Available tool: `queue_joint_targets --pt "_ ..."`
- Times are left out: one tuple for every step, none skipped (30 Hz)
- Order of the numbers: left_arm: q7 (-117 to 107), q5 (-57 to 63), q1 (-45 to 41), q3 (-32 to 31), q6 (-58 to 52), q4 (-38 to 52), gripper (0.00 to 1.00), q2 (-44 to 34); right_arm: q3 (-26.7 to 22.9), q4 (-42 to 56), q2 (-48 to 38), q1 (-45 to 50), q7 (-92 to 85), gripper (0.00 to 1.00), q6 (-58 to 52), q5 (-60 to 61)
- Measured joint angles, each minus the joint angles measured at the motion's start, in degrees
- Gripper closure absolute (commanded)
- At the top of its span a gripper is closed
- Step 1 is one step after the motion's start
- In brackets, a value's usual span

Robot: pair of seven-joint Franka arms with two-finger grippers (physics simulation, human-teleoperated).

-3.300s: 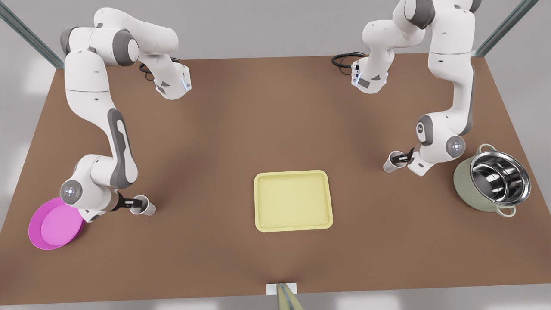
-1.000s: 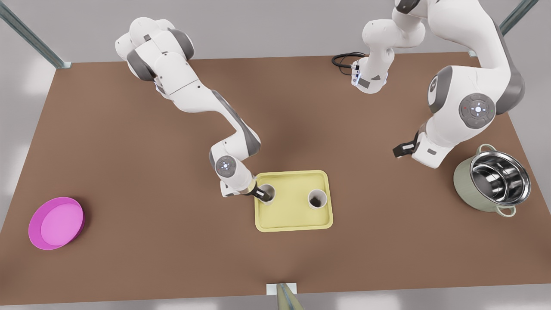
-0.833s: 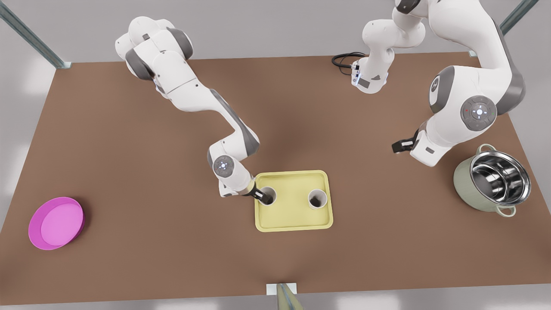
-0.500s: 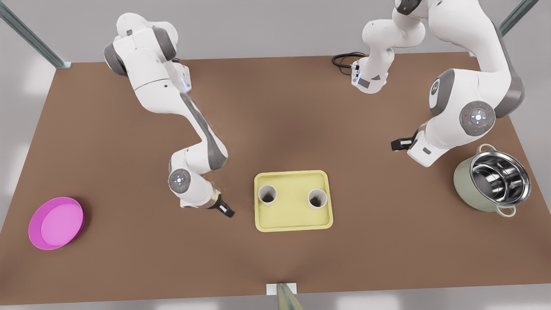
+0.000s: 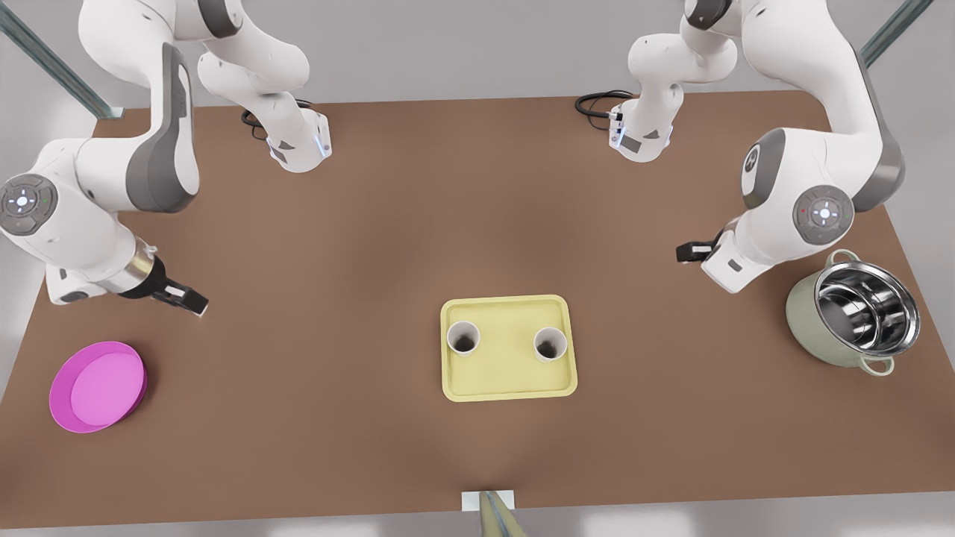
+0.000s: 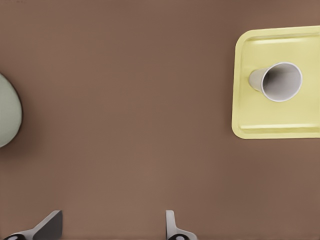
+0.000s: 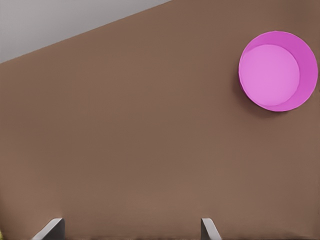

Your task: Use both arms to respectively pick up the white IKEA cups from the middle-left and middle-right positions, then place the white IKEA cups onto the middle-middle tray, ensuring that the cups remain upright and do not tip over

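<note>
Since both cups stand upright on the tray (image 5: 509, 382), we judge the placing done. Nearest the front camera, the first cup (image 5: 463, 338) sits toward the tray's edge on the front view's left and the second cup (image 5: 550, 344) toward its edge on the front view's right. They are well apart, mouths up, and neither touches the rim.

Level with the tray, a magenta plate (image 5: 97, 386) lies at the counter (image 5: 373, 246) edge on the front view's left, and a steel-lined pot (image 5: 854, 309) stands at the edge on the front view's right.

Farther back, the right end effector (image 5: 195, 301) hangs above bare counter beyond the plate. Its fingers are apart and empty, and the right wrist view confirms this. Opposite, the left end effector (image 5: 683, 252) hangs just beside the pot. The left wrist view shows its fingers (image 6: 172, 229) spread wide, with one cup on the tray well ahead of it.

Neither end effector touches a cup. By our reading nothing of the task is left except, at most, parking the arms. The arm bases stand at the counter's far edge.
</note>
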Motion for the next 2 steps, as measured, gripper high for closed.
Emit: queue_joint_targets --pt "0.17 -0.01 0.21 0.03 0.02 0.02 0.0 0.04 0.0 -0.03 -0.1 -0.03 -1.31 0.0 -1.04 0.03" --pt "0.33 -0.04 0.53 0.05 0.03 -0.01 0.0 0.06 0.0 -0.04 -0.12 -0.05 -2.55 0.0 -1.92 0.07"
